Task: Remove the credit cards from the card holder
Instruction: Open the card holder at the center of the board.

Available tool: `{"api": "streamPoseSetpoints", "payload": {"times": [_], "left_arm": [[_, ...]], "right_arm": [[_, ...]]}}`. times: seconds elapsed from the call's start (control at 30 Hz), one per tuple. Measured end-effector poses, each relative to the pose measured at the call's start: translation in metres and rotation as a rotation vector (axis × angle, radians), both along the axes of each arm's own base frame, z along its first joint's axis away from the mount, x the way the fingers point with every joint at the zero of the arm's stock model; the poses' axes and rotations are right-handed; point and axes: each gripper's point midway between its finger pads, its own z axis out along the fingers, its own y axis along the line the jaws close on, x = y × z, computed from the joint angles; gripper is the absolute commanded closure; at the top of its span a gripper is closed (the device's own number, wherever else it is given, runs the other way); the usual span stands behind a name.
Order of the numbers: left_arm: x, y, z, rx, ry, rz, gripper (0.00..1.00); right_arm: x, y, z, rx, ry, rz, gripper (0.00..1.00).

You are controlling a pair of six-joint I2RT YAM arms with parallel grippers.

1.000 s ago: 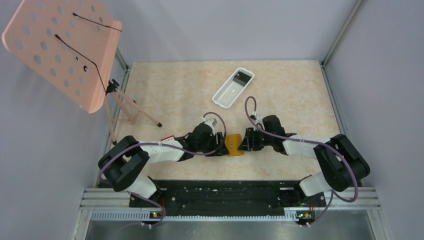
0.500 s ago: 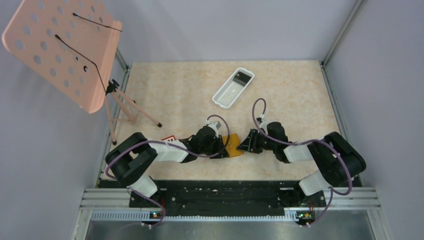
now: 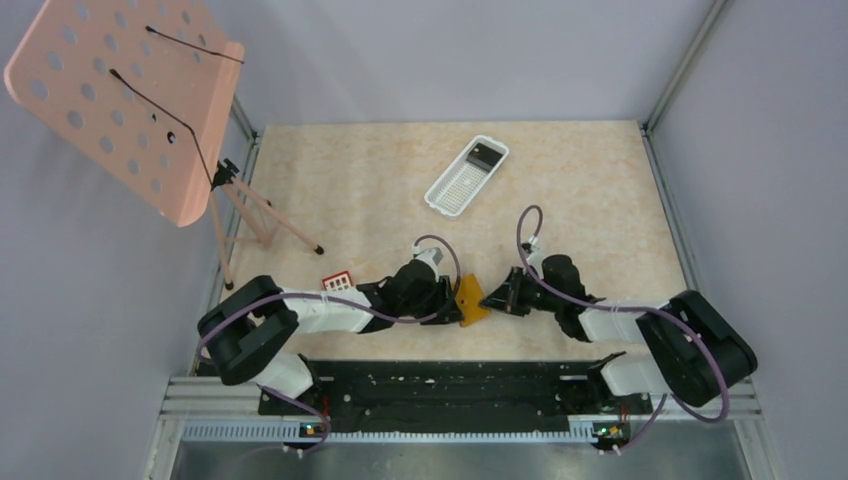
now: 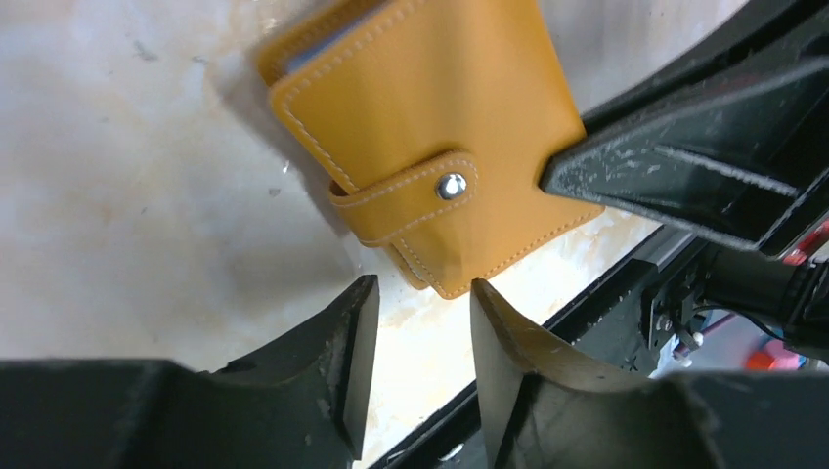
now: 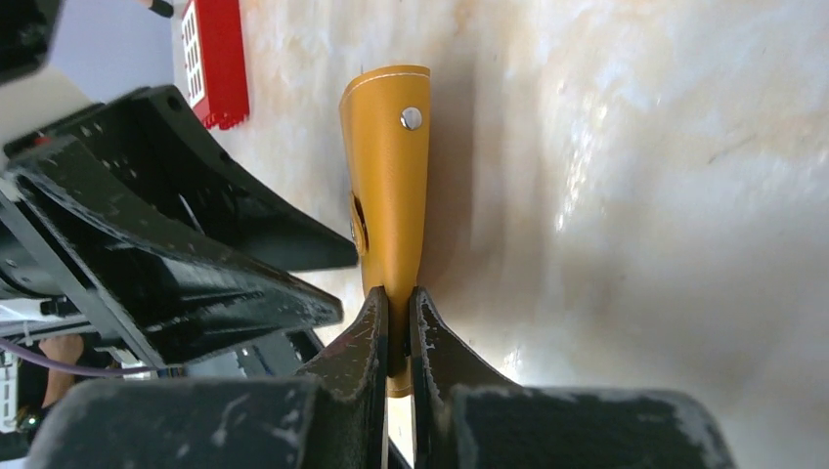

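The card holder (image 3: 470, 298) is a tan bifold with a snapped tab (image 4: 451, 186), standing on edge near the table's front. My right gripper (image 3: 490, 297) is shut on its lower edge, seen in the right wrist view (image 5: 399, 303) on the holder (image 5: 391, 176). My left gripper (image 3: 452, 302) is open and empty, its tips (image 4: 420, 293) just short of the holder's corner (image 4: 430, 127). A blue-grey sliver (image 4: 308, 54) shows between the flaps; I cannot tell whether it is a card. No card is out.
A white slotted tray (image 3: 455, 190) holding a dark item lies at the back centre. A small red block (image 3: 338, 281) sits just behind my left forearm. A pink perforated stand (image 3: 130, 100) on tripod legs (image 3: 265, 215) fills the left side. A black rail runs along the front edge.
Both wrists have dropped toward the front edge and the right gripper has closed on the holder. The left arm has shifted and uncovered the red block.
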Motion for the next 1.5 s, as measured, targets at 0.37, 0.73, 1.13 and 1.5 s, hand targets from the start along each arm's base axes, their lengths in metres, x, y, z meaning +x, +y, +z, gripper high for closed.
{"api": "streamPoseSetpoints", "payload": {"times": [0.37,0.73,1.13,1.5], "left_arm": [[0.019,0.001,0.04,0.082,-0.082,0.077,0.45],[0.012,-0.005,0.008,0.162,-0.031,0.042,0.47],[0.014,-0.009,-0.001,0.184,-0.024,0.034,0.55],[0.014,-0.009,-0.001,0.198,-0.038,0.037,0.87]], "right_arm": [[-0.027,0.002,0.016,-0.058,-0.078,-0.018,1.0],[-0.032,-0.002,0.011,-0.127,-0.092,-0.061,1.0],[-0.032,-0.004,0.0,-0.197,-0.098,-0.085,1.0],[-0.032,-0.006,-0.001,-0.216,-0.111,-0.101,1.0]]}}
